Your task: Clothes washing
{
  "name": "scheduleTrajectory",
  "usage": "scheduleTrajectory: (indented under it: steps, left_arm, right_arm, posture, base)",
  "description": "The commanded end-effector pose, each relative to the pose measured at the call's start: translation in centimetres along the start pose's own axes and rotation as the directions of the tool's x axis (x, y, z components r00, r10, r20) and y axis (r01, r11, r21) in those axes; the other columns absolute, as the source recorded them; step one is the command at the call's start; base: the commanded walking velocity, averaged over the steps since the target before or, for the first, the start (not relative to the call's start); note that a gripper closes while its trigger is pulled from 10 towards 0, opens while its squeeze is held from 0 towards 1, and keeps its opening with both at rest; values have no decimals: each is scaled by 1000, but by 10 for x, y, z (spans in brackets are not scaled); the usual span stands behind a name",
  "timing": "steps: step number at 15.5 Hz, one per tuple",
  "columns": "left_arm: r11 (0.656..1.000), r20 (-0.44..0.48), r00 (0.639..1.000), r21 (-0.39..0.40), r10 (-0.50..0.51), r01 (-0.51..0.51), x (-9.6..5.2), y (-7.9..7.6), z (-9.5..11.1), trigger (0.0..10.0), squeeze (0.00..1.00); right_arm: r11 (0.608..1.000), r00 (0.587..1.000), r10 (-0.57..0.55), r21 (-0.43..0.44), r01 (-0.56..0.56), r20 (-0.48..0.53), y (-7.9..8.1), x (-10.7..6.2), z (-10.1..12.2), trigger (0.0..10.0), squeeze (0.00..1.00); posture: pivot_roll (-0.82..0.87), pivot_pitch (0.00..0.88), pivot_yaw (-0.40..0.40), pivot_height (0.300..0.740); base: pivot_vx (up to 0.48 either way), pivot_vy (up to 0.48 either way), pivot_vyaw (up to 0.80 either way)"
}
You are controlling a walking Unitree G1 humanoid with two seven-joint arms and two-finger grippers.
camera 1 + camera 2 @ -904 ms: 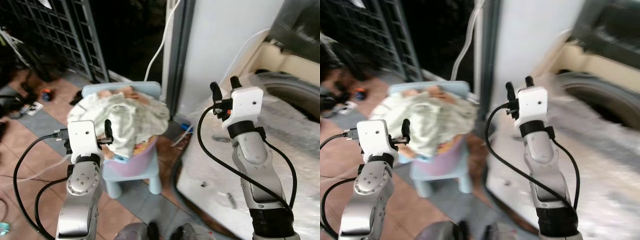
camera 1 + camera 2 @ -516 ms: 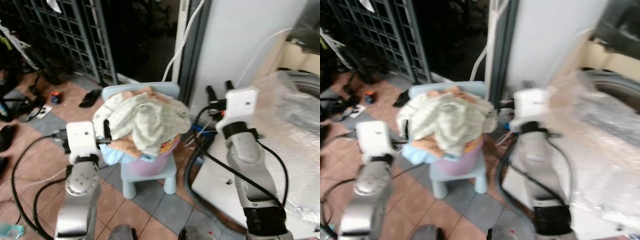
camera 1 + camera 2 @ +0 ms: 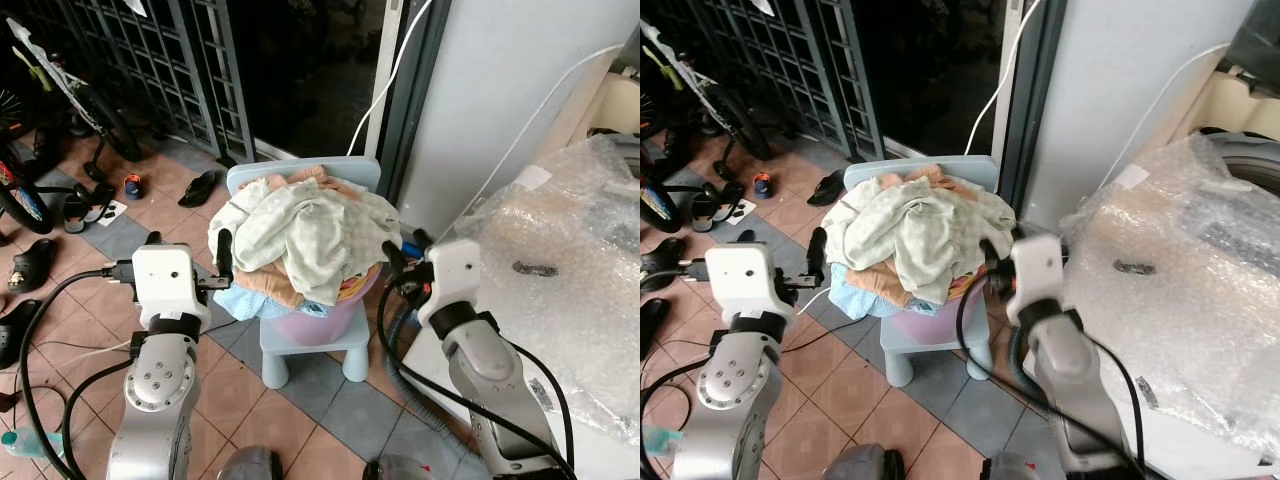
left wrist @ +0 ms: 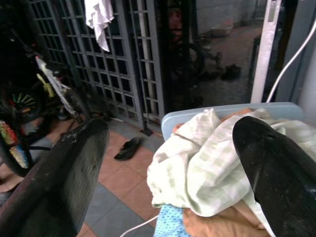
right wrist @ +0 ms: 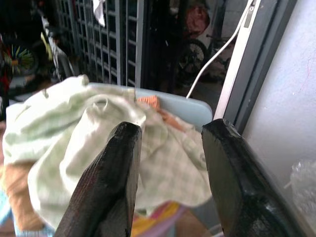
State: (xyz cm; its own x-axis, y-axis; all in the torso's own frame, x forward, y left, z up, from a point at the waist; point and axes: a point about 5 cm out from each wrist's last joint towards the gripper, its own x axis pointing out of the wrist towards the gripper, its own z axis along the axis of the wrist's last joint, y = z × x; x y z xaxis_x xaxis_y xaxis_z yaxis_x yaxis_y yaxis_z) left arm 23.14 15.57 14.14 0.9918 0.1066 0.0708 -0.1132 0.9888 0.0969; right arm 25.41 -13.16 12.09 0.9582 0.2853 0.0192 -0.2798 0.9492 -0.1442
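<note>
both the left gripper (image 3: 188, 252) and right gripper (image 3: 404, 258) are held parted and empty beside the laundry heap (image 3: 305, 232); the top green checked cloth (image 4: 207, 165) is best pinched deep, at its middle.

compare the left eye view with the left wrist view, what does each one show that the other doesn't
Left eye view alone: the pink plastic tub under the laundry, the bubble-wrapped washing machine, and the right claw beside the pile. Left wrist view alone: a white cloth hanging on the metal grille. Both: the pale green checked garment heaped on the light blue plastic chair.
</note>
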Motion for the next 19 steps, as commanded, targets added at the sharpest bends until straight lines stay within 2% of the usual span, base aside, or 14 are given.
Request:
scheduleTrajectory:
  steps: [1,2,4,5,6,7,9,14,16,19]
  left_arm:
    - [998,-6,999,47,34,-34,-1,4,-1,10000,0]
    - [999,-17,1000,37,17,-16,-1,3,-2,10000,0]
    - [1000,-57,998,1,19,-19,0,6,-5,10000,0]
    - [1000,-64,998,-3,27,-28,1,7,-7,10000,0]
    - [999,-73,997,-17,36,-37,0,8,-8,10000,0]
    - [999,-74,997,-18,35,-36,0,8,-7,10000,0]
    - [999,-85,996,-18,28,-29,-3,8,-8,10000,0]
    - [999,-100,995,-28,24,-27,-3,7,-10,10000,0]
    - [1000,-91,996,-21,5,-6,-3,5,-9,10000,0]
    - [999,-88,996,-51,-15,10,-5,3,-8,10000,0]
  right_arm:
    - [999,1000,10,-35,-11,-21,5,0,-5,10000,0]
    - [998,999,19,-55,-22,-50,7,2,-7,10000,0]
    - [998,991,65,-2,-66,-119,18,7,-10,10000,0]
    - [993,984,113,-17,-116,-141,22,6,-8,10000,0]
    - [981,968,192,37,-189,-159,28,0,-15,10000,0]
    - [979,967,200,62,-192,-157,29,-2,-17,10000,0]
    - [980,972,196,68,-188,-129,28,1,-14,10000,0]
    - [984,976,169,81,-159,-137,24,6,-11,10000,0]
    - [989,980,143,66,-135,-142,20,8,-10,10000,0]
    - [990,982,133,62,-126,-133,18,10,-10,10000,0]
  posture:
    - [12,66,26,740]
    - [12,71,34,740]
    - [11,75,39,740]
    - [12,76,38,740]
    - [17,76,35,740]
    - [17,76,35,740]
    - [24,80,37,740]
    - [20,74,36,740]
    - [20,73,36,740]
    - [21,69,32,740]
  base:
    - [0,0,0]
    - [0,0,0]
    - [0,0,0]
    - [0,0,0]
    - [0,352,0]
    - [0,371,0]
    - [311,364,0]
    - [348,232,0]
    - [0,0,0]
    - [0,0,0]
